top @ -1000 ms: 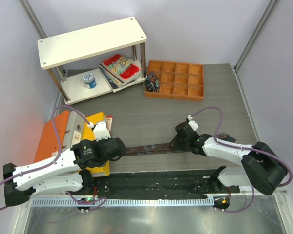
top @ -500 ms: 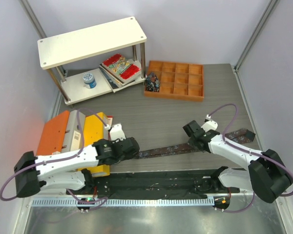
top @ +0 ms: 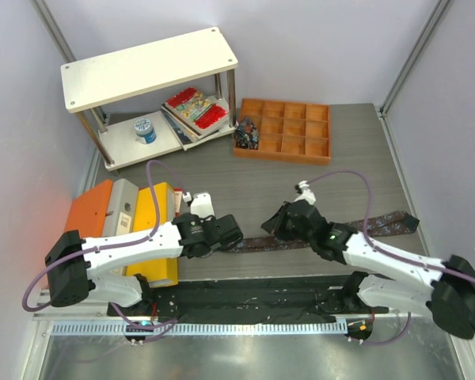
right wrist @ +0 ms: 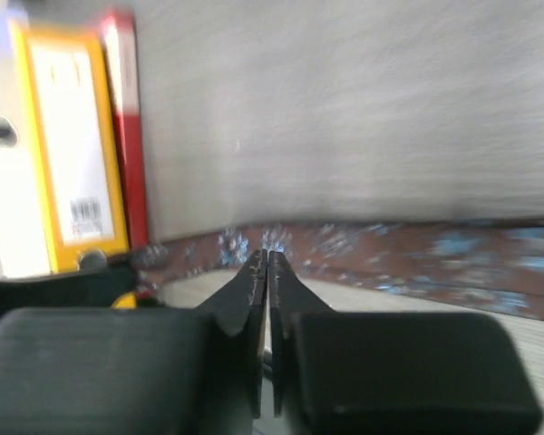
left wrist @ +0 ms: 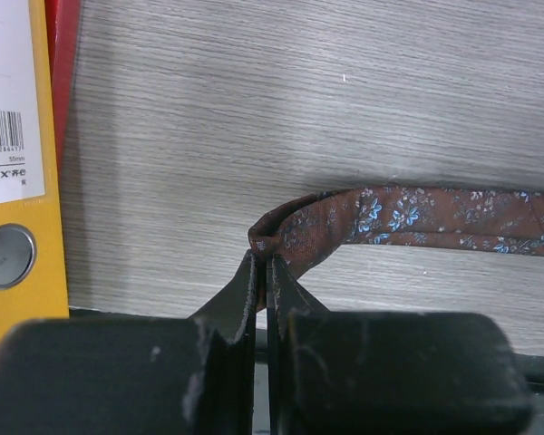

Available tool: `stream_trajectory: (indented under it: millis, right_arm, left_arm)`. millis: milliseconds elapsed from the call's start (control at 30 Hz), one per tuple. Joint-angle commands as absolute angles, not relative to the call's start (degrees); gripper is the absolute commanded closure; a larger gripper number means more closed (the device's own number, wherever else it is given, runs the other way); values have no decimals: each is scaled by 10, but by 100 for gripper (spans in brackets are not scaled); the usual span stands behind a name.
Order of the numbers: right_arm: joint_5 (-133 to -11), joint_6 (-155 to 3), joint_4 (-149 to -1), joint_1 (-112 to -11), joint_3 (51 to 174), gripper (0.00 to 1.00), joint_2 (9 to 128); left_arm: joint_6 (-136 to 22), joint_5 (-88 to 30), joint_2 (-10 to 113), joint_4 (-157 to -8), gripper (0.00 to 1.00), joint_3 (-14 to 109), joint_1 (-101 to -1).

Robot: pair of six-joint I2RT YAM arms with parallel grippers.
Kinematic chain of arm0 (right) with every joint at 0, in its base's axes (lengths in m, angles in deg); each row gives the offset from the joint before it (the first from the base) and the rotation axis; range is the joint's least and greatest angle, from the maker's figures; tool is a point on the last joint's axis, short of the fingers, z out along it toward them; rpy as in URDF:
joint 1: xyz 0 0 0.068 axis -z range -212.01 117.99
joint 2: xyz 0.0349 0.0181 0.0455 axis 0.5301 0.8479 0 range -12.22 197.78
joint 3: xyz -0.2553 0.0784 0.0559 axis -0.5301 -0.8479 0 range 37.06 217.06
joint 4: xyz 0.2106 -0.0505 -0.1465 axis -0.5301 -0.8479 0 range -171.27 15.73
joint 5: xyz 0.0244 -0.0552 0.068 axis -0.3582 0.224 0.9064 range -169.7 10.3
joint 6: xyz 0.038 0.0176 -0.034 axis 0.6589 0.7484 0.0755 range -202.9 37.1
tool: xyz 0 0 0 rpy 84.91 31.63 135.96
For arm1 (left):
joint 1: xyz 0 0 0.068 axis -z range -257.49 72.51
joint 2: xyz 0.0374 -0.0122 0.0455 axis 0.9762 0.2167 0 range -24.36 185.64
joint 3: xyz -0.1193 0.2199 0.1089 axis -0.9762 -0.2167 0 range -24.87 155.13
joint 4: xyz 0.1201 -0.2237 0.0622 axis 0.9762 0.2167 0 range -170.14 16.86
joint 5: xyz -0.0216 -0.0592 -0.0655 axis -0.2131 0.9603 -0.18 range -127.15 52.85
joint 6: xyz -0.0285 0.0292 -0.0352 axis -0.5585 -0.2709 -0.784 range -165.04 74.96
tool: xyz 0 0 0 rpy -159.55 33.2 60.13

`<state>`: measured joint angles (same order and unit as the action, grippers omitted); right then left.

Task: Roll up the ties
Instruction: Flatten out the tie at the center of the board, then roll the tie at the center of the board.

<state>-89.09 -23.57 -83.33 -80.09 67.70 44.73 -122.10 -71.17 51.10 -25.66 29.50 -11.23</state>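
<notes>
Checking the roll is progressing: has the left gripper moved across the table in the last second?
Yes. The left gripper, shut on the tie, has moved right in the top view, away from the yellow binder.

Grey wood-grain table point(top: 245, 186), brown tie point(top: 386, 223), orange tray point(top: 285, 157), white shelf point(top: 149, 67), binders point(top: 85, 222)

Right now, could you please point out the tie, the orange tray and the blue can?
tie point(left wrist: 417, 217), left wrist view, patterned flat band.
orange tray point(top: 289, 157), top external view, near wall.
blue can point(top: 143, 124), top external view, its lid.
</notes>
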Motion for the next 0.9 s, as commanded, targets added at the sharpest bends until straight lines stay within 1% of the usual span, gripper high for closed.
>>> stream_trajectory:
  millis: [0, 33, 200, 333, 633, 867]
  right_arm:
    - [-838, -203, -657, -857, 676, 96, 564]
    - [-847, -205, -655, -866, 697, 99, 584]
    - [-840, -184, -562, -891, 722, 99, 724]
    - [-829, -174, -506, -906, 743, 99, 791]
    - [-814, -158, -454, -921, 761, 99, 861]
    - [-804, -131, -367, -924, 728, 99, 914]
  left_arm:
    - [-1209, -725, 494, -251, 100, 299, -110]
    - [-1202, -721, 493, -253, 100, 299, -110]
    - [-1184, -716, 503, -255, 100, 303, -110]
    - [-1168, -720, 522, -252, 100, 311, -111]
    - [-1148, -723, 531, -273, 99, 310, -111]
    - [-1112, -721, 555, -299, 99, 334, -117]
